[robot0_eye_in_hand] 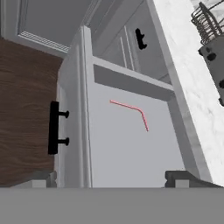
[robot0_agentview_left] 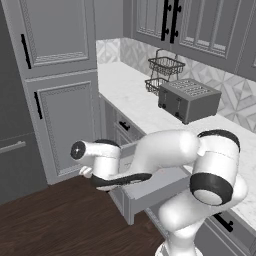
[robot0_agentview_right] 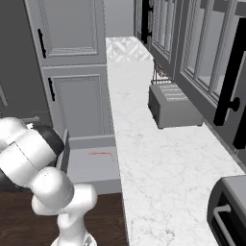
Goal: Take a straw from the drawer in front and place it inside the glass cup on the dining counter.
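One thing is clearly settled as we read it: the wide, shallow grey drawer (robot0_eye_in_hand: 131,144) with the black bar handle (robot0_eye_in_hand: 54,127) stands pulled out, its plain light-grey floor bare to us. On that floor lies the thin pink-red straw (robot0_eye_in_hand: 131,109), bent near one end, just above the middle of the hand view; in the right base view it shows as a faint red line (robot0_agentview_right: 102,153) left of centre, near the drawer's back wall. It lies well apart from the drawer walls and nothing touches it.

We see our two-finger gripper (robot0_eye_in_hand: 111,180) at the bottom of the hand view, its dark fingertips (robot0_eye_in_hand: 183,178) spread wide, one at each side, with nothing between them. It hangs above the near part of the drawer and looks down at the straw from some way off. In the left base view the white arm (robot0_agentview_left: 165,150) stretches across the middle of the frame over the drawer (robot0_agentview_left: 160,192).

By our judgement the task is at an early stage: the opening is done, the straw is not yet taken. What is left is to come down on the straw, close on it, lift it, and carry it to the cup on the dining counter. So slim a stick flat on the floor will, we think, need a careful, well-centred pinch.
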{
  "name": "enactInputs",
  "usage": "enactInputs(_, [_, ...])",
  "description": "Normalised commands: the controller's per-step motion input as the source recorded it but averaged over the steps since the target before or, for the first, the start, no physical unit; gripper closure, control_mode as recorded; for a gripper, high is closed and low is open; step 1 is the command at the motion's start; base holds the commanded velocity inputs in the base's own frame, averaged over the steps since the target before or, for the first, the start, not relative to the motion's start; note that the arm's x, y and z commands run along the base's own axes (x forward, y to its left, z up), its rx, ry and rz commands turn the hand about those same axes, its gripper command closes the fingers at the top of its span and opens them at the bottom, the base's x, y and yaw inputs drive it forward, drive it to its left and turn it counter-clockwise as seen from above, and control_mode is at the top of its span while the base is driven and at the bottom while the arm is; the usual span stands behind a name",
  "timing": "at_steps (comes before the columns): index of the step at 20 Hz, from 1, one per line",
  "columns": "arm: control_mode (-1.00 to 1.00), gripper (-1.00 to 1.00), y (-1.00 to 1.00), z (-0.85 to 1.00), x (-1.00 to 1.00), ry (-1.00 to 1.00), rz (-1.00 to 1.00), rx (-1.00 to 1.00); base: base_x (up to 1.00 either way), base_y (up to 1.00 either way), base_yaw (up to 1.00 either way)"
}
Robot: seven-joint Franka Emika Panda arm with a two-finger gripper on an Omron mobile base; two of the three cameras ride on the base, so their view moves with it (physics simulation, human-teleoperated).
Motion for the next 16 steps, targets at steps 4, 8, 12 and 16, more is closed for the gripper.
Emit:
enactInputs(4, [-1.00, -1.00, -0.84, 0.15, 0.50, 0.14, 0.00, 0.26, 0.00, 0.00, 0.00])
enactInputs(8, [-1.00, -1.00, -0.80, -0.22, 0.50, 0.19, 0.00, 0.23, 0.00, 0.00, 0.00])
enactInputs(12, [-1.00, -1.00, -0.39, -0.53, 0.54, 0.20, 0.00, 0.18, 0.00, 0.00, 0.00])
enactInputs(16, [-1.00, -1.00, -0.02, -0.51, 0.50, 0.20, -0.01, 0.11, 0.00, 0.00, 0.00])
